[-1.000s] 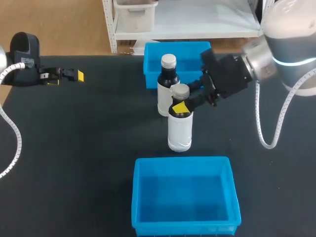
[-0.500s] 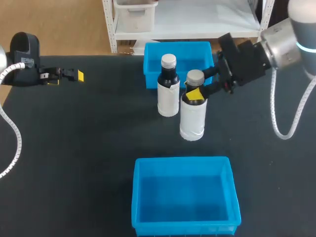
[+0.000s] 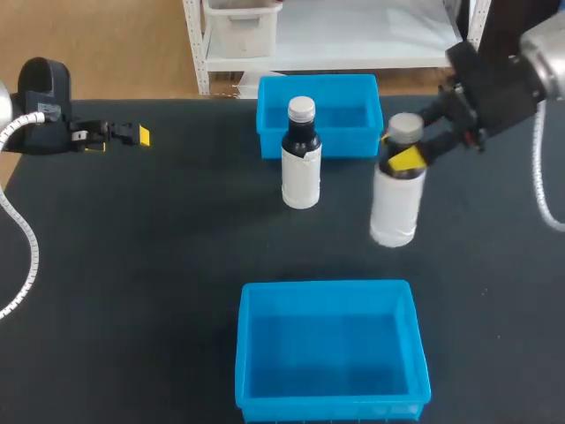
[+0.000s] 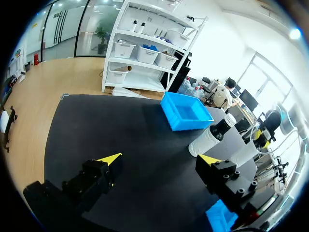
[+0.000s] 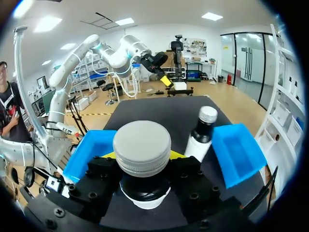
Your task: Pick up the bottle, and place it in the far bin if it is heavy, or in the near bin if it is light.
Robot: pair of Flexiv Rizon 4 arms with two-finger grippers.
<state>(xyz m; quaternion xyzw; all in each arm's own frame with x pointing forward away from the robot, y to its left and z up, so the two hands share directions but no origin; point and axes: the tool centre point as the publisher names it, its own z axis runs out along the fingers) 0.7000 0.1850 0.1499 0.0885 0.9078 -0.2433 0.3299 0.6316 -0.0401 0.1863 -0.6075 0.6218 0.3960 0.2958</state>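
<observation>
Black table (image 3: 132,265) under both arms. My right claw (image 3: 399,150) is clenched on the neck of the white-labelled bottle (image 3: 394,203). Over the last second it has carried that bottle away from the second bottle (image 3: 301,163), out to the right. It now hangs just beside the far bin (image 3: 340,146) and well apart from the near bin (image 3: 327,402). I judge it reads heavy and is bound for the right side of the table. My left claw (image 4: 159,160) sits spread and empty.

No legible text anywhere in view.
</observation>
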